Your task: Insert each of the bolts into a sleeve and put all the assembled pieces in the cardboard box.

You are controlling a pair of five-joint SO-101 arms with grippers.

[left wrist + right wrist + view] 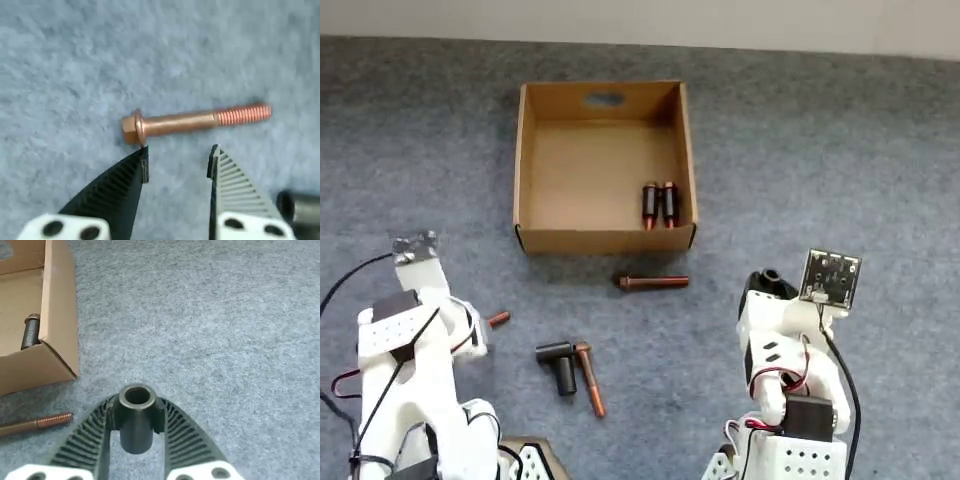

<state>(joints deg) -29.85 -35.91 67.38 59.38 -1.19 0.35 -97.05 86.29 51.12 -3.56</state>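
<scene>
My left gripper hangs open just over the carpet, its fingertips a little short of a copper bolt lying flat; the bolt's end pokes out beside that arm in the high view. My right gripper is shut on a black sleeve with its bore facing out, held above the carpet right of the box. The cardboard box holds two assembled pieces. A second bolt lies just in front of the box. Two black sleeves and a third bolt lie between the arms.
Grey carpet covers the table. The box's near corner and one assembled piece show in the right wrist view, with a bolt's threaded end beside the gripper. A dark sleeve sits near the left fingers.
</scene>
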